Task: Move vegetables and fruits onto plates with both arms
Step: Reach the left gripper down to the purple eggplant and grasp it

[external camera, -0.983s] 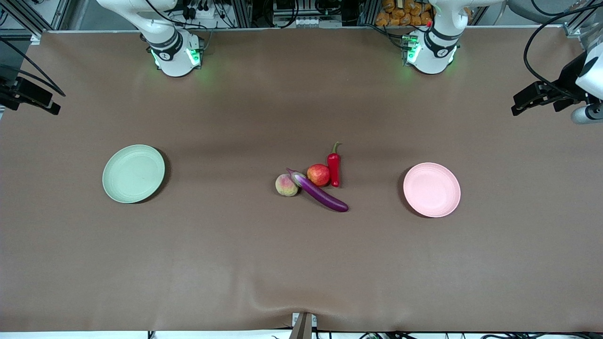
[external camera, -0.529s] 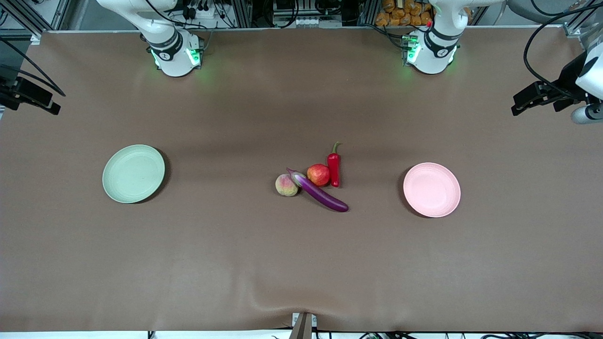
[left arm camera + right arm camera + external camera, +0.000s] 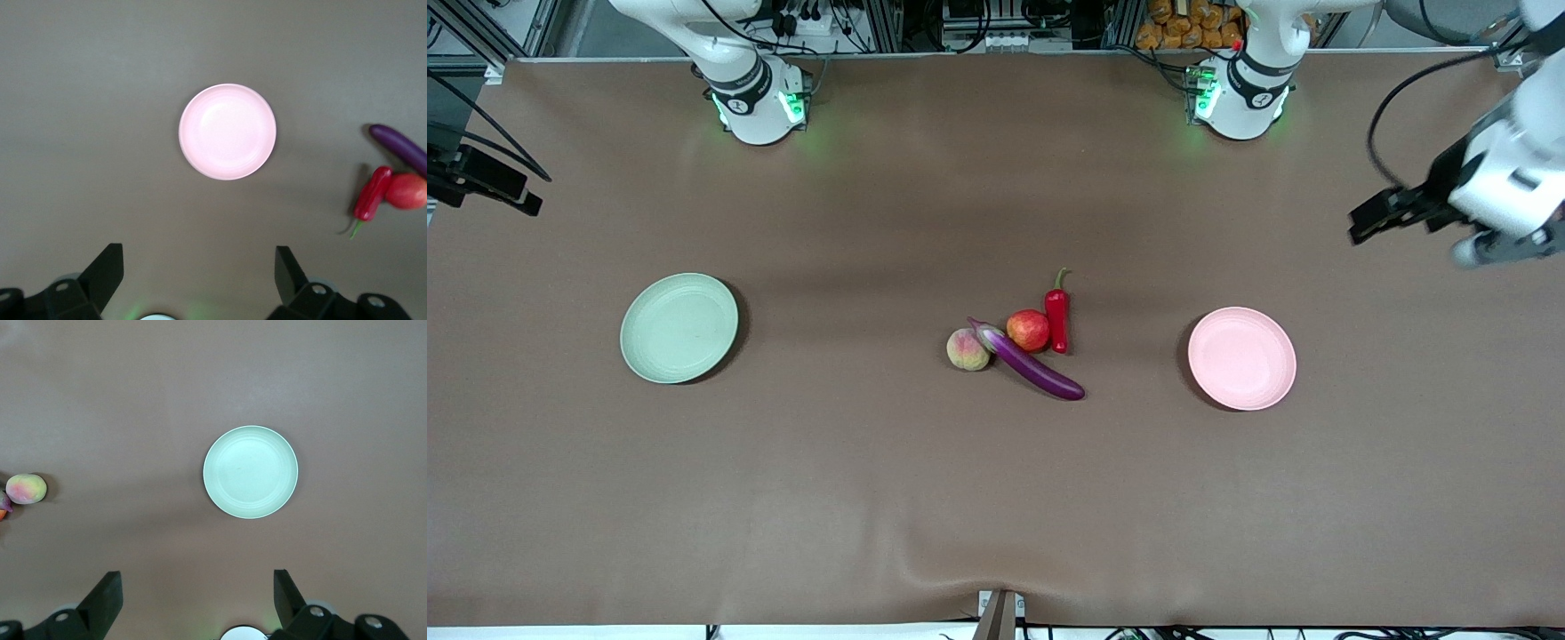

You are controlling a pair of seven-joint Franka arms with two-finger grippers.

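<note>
Your left gripper (image 3: 1369,213) has shifted inward from the table's edge, toward the pink plate (image 3: 1241,358); likely the first reach is beginning. Its fingers (image 3: 107,267) stand spread, holding nothing. The right gripper (image 3: 197,593) waits, equally spread and empty. Eggplant (image 3: 1036,369), chili (image 3: 1057,318), peach (image 3: 967,349) and red fruit (image 3: 1029,330) lie clustered mid-table; green plate (image 3: 679,328) bare.

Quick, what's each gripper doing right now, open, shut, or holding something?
Left gripper: open, empty, up above the pink plate.
Right gripper: open, empty, up above the green plate.
</note>
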